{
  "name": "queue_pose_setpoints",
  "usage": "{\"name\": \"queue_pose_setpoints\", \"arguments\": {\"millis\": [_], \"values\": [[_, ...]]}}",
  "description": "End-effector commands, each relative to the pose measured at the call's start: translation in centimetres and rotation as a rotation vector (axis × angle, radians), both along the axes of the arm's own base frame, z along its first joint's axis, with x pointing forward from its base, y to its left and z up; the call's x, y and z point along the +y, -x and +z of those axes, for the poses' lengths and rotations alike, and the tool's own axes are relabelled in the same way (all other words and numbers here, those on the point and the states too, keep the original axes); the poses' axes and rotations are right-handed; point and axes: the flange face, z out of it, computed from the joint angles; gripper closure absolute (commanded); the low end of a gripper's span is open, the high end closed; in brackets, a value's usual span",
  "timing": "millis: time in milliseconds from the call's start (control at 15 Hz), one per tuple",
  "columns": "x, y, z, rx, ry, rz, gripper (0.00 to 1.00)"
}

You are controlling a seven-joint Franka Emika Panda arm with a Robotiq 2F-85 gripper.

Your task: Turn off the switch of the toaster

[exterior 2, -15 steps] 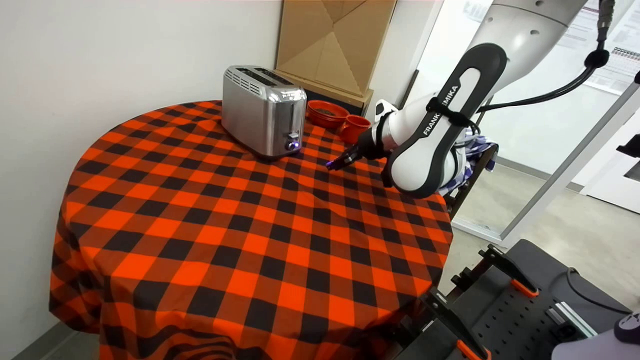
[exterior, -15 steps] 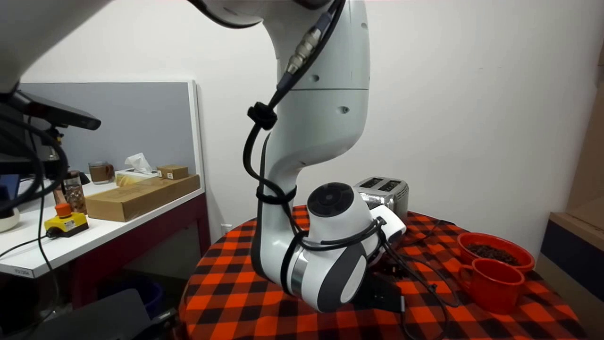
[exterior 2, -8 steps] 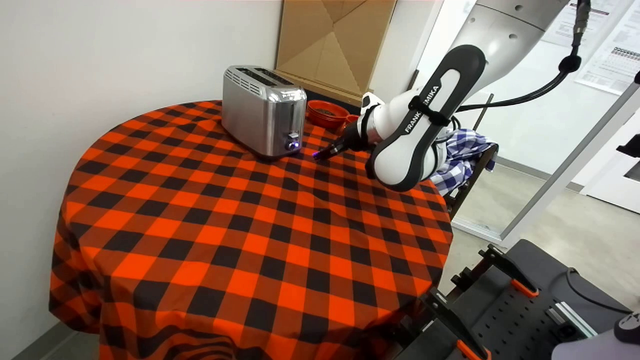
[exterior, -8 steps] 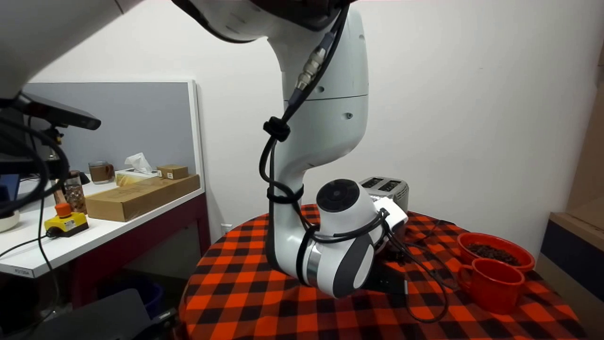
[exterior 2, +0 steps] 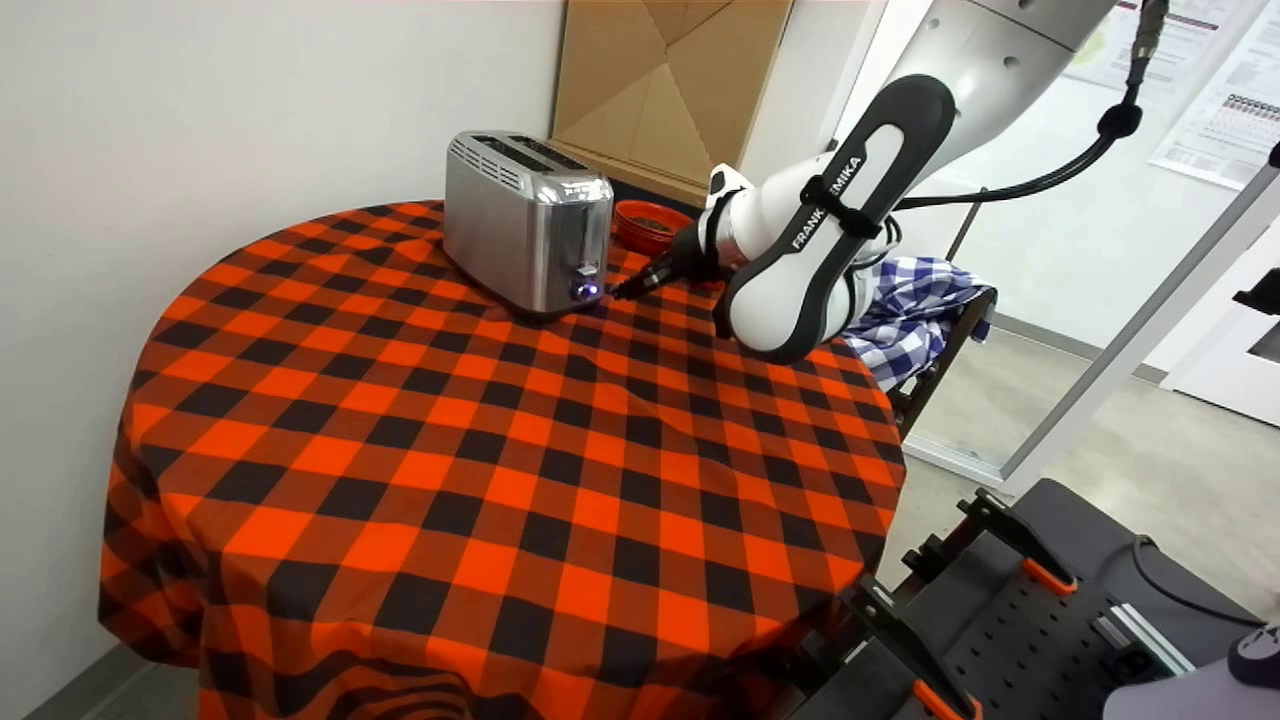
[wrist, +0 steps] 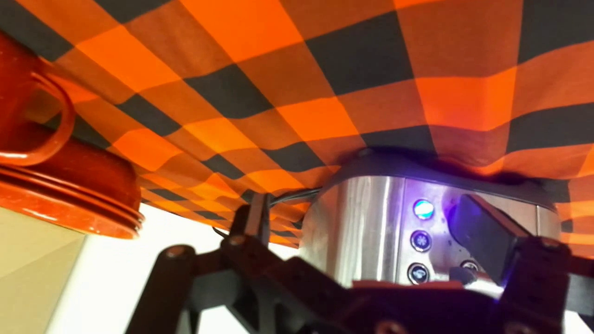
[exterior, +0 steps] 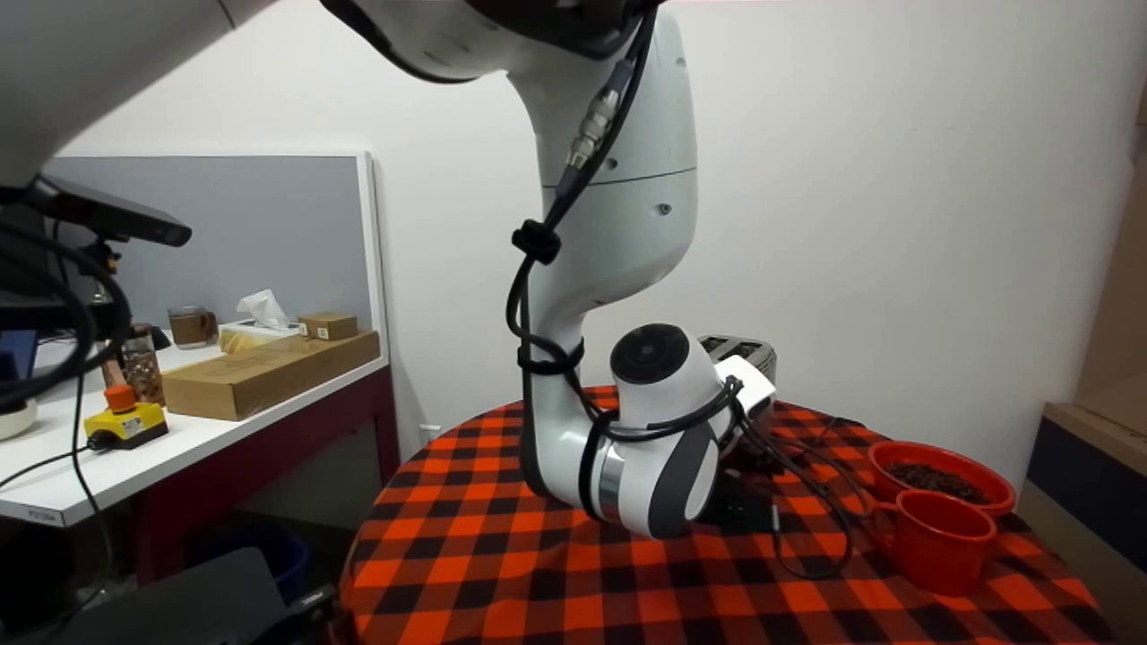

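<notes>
A: What changes?
B: The black two-fingered gripper (wrist: 364,204), spread wide and empty, comes nearer the boxy silver-metal toaster (exterior 2: 528,225) on the red-and-black checked cloth (exterior 2: 450,480); pressing its lit round button (wrist: 423,209) seems next.

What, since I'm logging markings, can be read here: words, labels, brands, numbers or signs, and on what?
"FRANK" and "MIKA": robot arm; a strap covers letters between.
Snowflake sign: button of the toaster.
Too small or blurred: other button signs, desk label, yellow box label, small carton labels, posted papers.
</notes>
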Motion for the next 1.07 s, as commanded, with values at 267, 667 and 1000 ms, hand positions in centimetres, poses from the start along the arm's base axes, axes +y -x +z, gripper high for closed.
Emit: {"name": "queue_pose_setpoints", "arguments": {"millis": [267, 667, 1000], "values": [[1.1, -2.6, 0.2, 0.041, -0.011, -0.010, 0.00], [1.6, -4.7, 0.3, 0.067, -0.013, -0.018, 0.00], [1.6, -5.7, -0.4, 0.127, -0.011, -0.023, 0.00]]}}
